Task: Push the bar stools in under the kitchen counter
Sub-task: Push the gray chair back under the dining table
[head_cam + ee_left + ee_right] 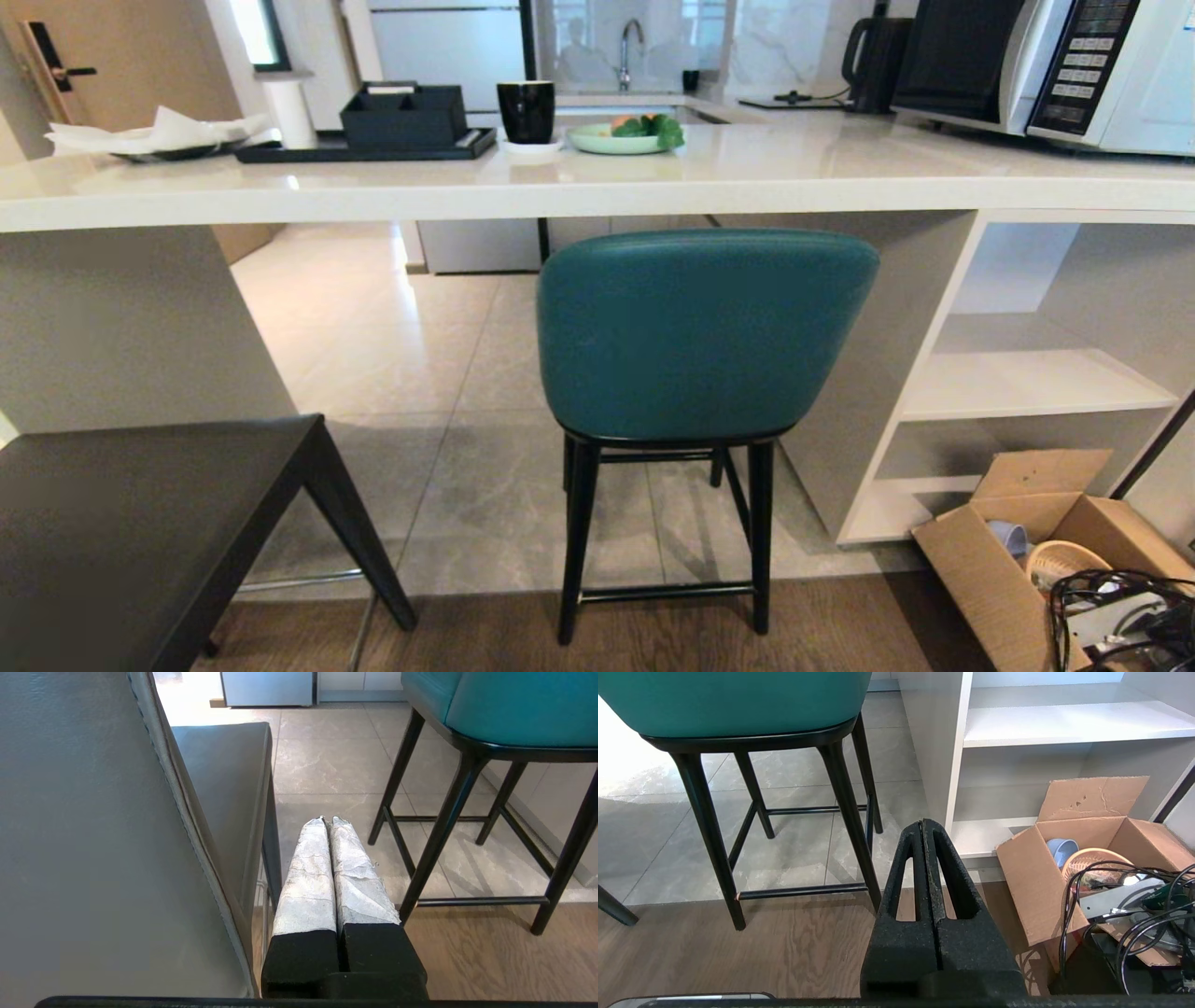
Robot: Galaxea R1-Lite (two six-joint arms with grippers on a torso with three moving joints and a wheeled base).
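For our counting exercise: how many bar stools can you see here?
2. The teal stool stands centred at the counter, only partly under its edge. The grey stool sits lower left, further out. Others may be out of view.

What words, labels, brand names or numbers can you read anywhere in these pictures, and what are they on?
No text can be read in any view.
microwave: its keypad buttons carry markings, too small to read.
door lock: no legible marking.
cardboard box: plain, no print showing.
teal stool, grey stool and kitchen counter: no labels or brand marks visible.
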